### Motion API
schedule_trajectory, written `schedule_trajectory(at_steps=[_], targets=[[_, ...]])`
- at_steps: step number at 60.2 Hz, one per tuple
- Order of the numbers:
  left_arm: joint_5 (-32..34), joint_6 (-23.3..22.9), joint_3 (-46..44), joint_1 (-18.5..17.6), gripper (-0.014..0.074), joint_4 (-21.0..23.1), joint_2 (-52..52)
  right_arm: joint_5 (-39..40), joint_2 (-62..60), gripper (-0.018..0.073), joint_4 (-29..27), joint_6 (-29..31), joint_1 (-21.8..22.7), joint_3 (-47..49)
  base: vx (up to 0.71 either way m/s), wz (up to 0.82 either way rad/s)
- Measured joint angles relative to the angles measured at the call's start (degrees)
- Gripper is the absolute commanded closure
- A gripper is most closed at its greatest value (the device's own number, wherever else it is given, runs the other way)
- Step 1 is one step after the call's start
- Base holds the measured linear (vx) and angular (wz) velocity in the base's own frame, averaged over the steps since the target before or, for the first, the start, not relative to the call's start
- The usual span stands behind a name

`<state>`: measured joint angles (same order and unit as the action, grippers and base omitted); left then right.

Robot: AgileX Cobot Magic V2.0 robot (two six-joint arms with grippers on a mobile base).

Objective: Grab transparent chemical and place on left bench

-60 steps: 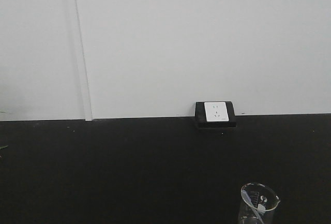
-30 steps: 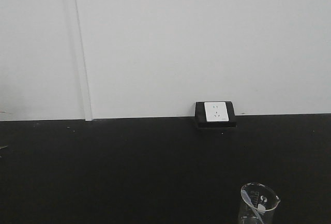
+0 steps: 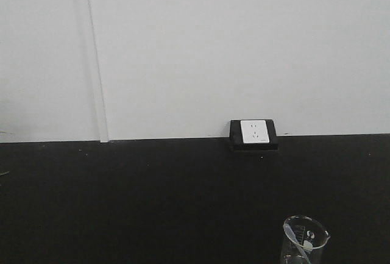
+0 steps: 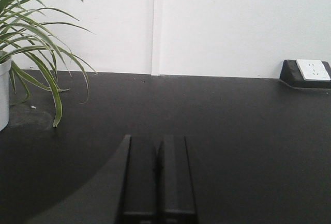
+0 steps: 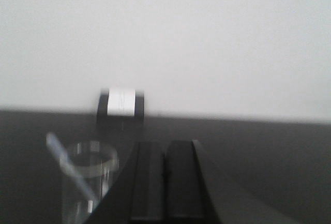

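The transparent chemical is a small clear glass beaker with a pouring lip and white printed marks. It stands upright on the black worktop, its base cut off by the front view's lower edge. A clear dropper leans inside it. My wrist view shows it blurred, just left of my right claw.

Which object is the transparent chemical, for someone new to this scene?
Find the white wall socket at the back of the black worktop. Nearer and to its right stands a small clear beaker, the only glassware in view, with a dropper leaning inside.
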<state>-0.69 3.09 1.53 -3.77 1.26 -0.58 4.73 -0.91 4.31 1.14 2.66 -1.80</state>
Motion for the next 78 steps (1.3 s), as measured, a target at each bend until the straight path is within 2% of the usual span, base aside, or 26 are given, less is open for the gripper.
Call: schedule_trajectory(at_steps=[6, 15, 22, 31, 53, 58, 64, 78], targets=[[0.0, 0.0, 0.0, 0.0, 0.0600, 0.0, 0.0, 6.1, 0.0, 0.0566, 0.0, -0.1, 0.0, 0.7, 0.00, 0.00], [0.0, 0.0, 0.0, 0.0, 0.0600, 0.0, 0.0, 4.0, 4.6, 0.0566, 0.4, -1.6, 0.0, 9.2, 0.00, 0.00], [0.0, 0.0, 0.0, 0.0, 0.0600, 0.0, 0.0, 2.6, 14.5, 0.0564, 1.7, -1.9, 0.0, 18.3, 0.00, 0.00], [0.0, 0.0, 0.0, 0.0, 0.0600, 0.0, 0.0, 5.8, 30.1, 0.0561, 2.6, -2.7, 0.0, 26.0, 0.00, 0.00], [0.0, 0.0, 0.0, 0.0, 0.0600, 0.0, 0.0, 19.2, 58.1, 0.0511, 3.6, -9.0, 0.0, 29.9, 0.00, 0.00], [0.0, 0.0, 0.0, 0.0, 0.0600, 0.0, 0.0, 21.7, 61.8, 0.0463, 6.2, -9.2, 0.0, 30.0, 0.00, 0.00], [0.0, 0.0, 0.0, 0.0, 0.0600, 0.0, 0.0, 22.9, 65.3, 0.0387, 11.8, -9.9, 0.0, 30.0, 0.00, 0.00], [0.0, 0.0, 0.0, 0.0, 0.0600, 0.0, 0.0, 27.8, 72.0, 0.0148, 30.3, -14.5, 0.0, 30.1, 0.00, 0.00]])
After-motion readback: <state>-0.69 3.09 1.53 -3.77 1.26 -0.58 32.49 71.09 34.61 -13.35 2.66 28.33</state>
